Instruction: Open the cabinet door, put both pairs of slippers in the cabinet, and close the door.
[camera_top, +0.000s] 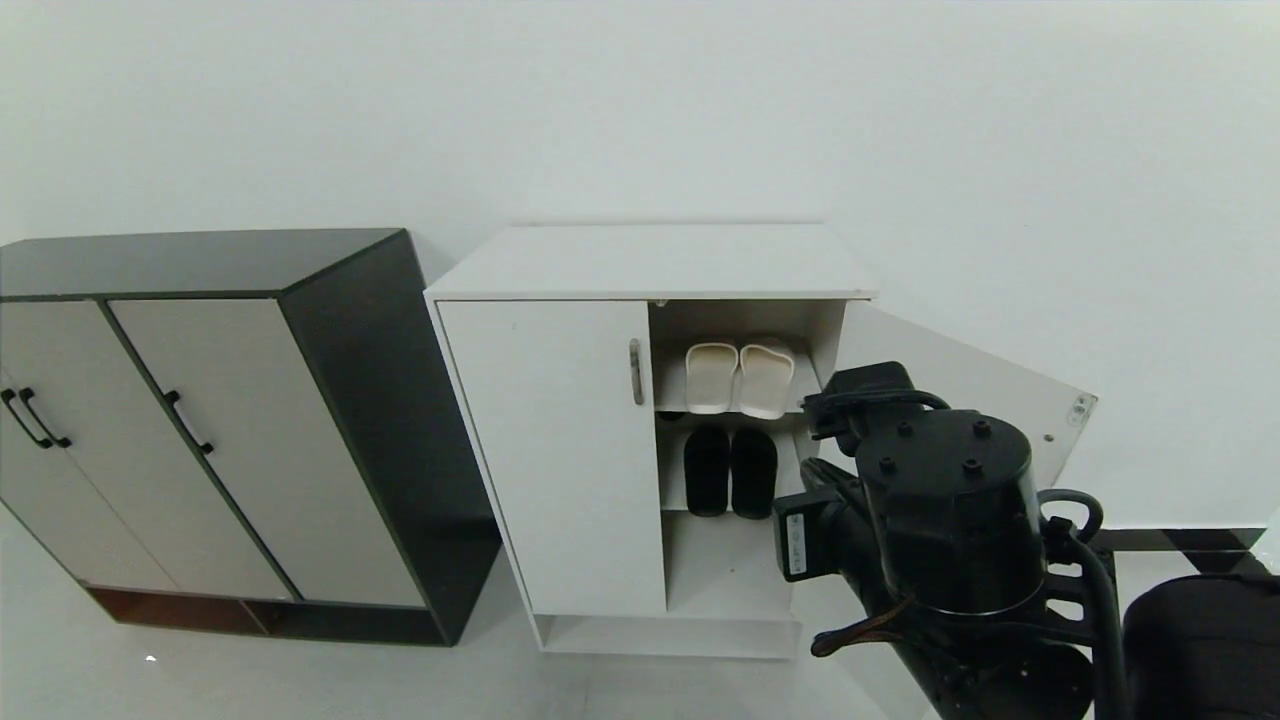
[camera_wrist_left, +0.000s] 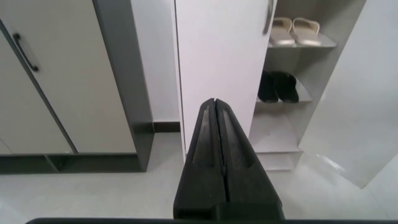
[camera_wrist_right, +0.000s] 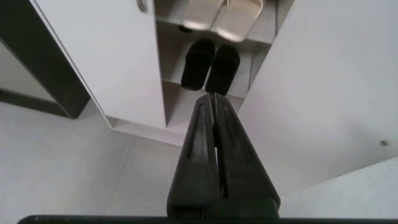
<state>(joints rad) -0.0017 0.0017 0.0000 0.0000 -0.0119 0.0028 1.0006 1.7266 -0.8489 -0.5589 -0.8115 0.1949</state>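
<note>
cabinet door (camera_top: 1010, 385) open, left hand (camera_wrist_left: 215, 102) and right hand (camera_wrist_right: 213, 96) both clenched, empty

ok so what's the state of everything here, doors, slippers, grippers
white cabinet right door, swung open
white cabinet left door, closed
white slippers, side by side on the upper shelf
black slippers, side by side on the middle shelf
dark cabinet doors, all closed
left gripper, shut, holding nothing
right gripper, shut, holding nothing
</note>
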